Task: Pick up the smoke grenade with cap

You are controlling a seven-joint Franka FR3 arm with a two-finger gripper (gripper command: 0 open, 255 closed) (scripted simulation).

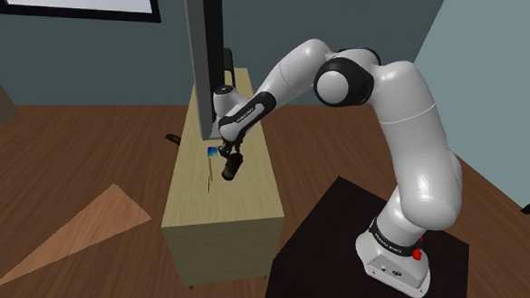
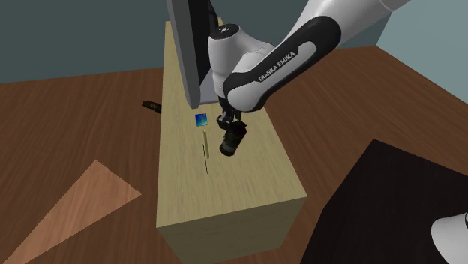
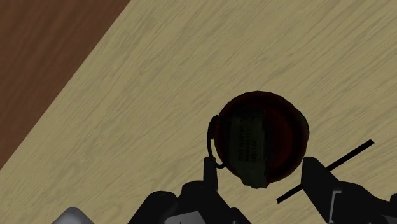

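The black two-finger pincer (image 3: pixel 261 169) of the white arm is closed on the dark, nearly black cylinder-shaped smoke grenade (image 3: pixel 264 130). The two fingers (image 3: pixel 211 178) press it from both sides. The wrist view looks on the round end of the grenade, and a thin curved wire runs along its side next to one finger.

In the second exterior view the grenade (image 2: pixel 232 142) hangs a little tilted under the pincer (image 2: pixel 229 124), over the long light wooden counter (image 2: pixel 240 195). It is about halfway along the counter's length, nearer to the long edge on that view's right. It cannot be told for sure if its lower end touches the top.

A small blue square thing (image 2: pixel 201 120) lies on the counter near the grenade, just beside the foot of a tall dark grey flat panel (image 2: pixel 187 45) that stands toward the far end. A thin dark stick (image 2: pixel 206 150) lies along the counter's length, between the blue square and the near end. It is apart from the grenade.

In the shoulder view the grenade (image 1: pixel 230 167) is again under the pincer (image 1: pixel 228 154). A small black object (image 1: pixel 173 139) lies on the brown wooden floor (image 1: pixel 72 164) beside the counter's far long edge
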